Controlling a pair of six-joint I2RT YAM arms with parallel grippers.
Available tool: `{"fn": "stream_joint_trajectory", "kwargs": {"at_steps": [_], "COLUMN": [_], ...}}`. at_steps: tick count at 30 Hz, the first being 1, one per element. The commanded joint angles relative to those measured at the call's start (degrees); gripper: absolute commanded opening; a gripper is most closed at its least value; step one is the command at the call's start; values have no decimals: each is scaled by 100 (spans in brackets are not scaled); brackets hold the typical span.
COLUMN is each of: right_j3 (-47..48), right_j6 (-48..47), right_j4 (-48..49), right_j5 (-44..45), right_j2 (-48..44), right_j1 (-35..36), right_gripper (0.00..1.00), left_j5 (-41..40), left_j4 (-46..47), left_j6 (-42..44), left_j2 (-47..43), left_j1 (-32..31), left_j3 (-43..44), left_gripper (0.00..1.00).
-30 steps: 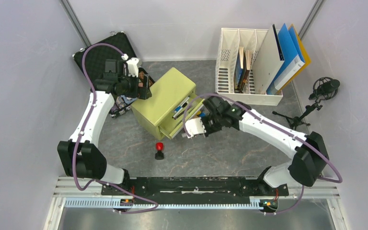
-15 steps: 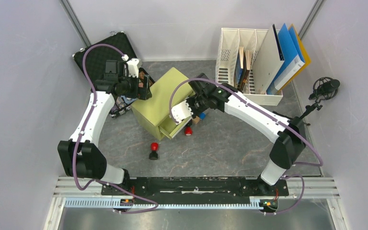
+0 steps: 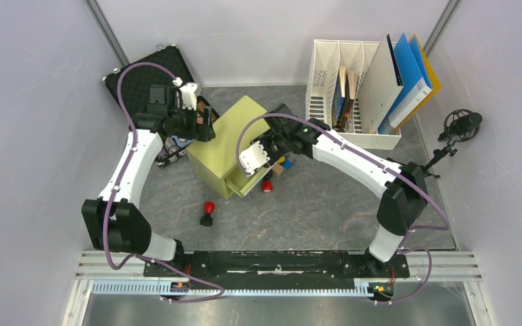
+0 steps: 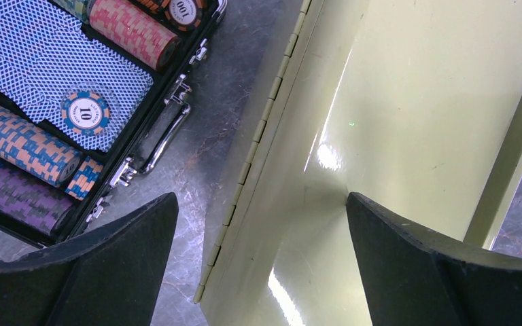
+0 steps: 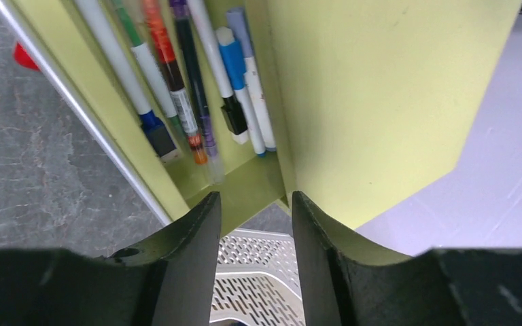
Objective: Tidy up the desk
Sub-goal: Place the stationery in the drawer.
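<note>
The desk (image 3: 326,210) is a dark marbled surface. On it stands a yellow-green drawer cabinet (image 3: 231,132) with its drawer (image 5: 245,190) pulled out and several pens (image 5: 177,88) lying inside. My right gripper (image 3: 253,159) hovers over that drawer; in the right wrist view the right gripper (image 5: 255,204) is open, with nothing between its fingers. My left gripper (image 3: 196,128) sits at the cabinet's back left corner. Seen from the left wrist, the left gripper (image 4: 262,204) stands wide open astride the cabinet's hinged edge (image 4: 245,176).
A red-topped stamp (image 3: 208,211) lies in front of the cabinet, another red piece (image 3: 267,184) by the drawer front, small coloured blocks (image 3: 283,165) beside it. An open poker-chip case (image 4: 41,102) sits far left. A white file rack (image 3: 333,95) with folders and a microphone (image 3: 459,125) stand right.
My right arm swung from the drawer's front right to above the drawer and its jaws parted. The red stamp shifted left, and a second red piece now shows by the drawer.
</note>
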Motion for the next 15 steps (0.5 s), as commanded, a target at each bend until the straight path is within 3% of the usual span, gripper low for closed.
{"fn": "stream_joint_trajectory", "kwargs": {"at_steps": [1, 12, 15], "right_j3": [141, -17, -128], "right_j6": [373, 1962, 2561], "right_j4": [506, 840, 1111], "right_j5": [301, 568, 650], "right_j2": [-222, -899, -1132], "right_j1": [29, -184, -430], "right_gripper": [50, 54, 68], "left_j5": [115, 89, 81], "left_j4": [172, 171, 170], "left_j6": [66, 74, 68], "left_j2": [-81, -74, -54], "left_j1": [27, 26, 29], "left_j3": [11, 2, 11], "left_gripper": [100, 100, 100]}}
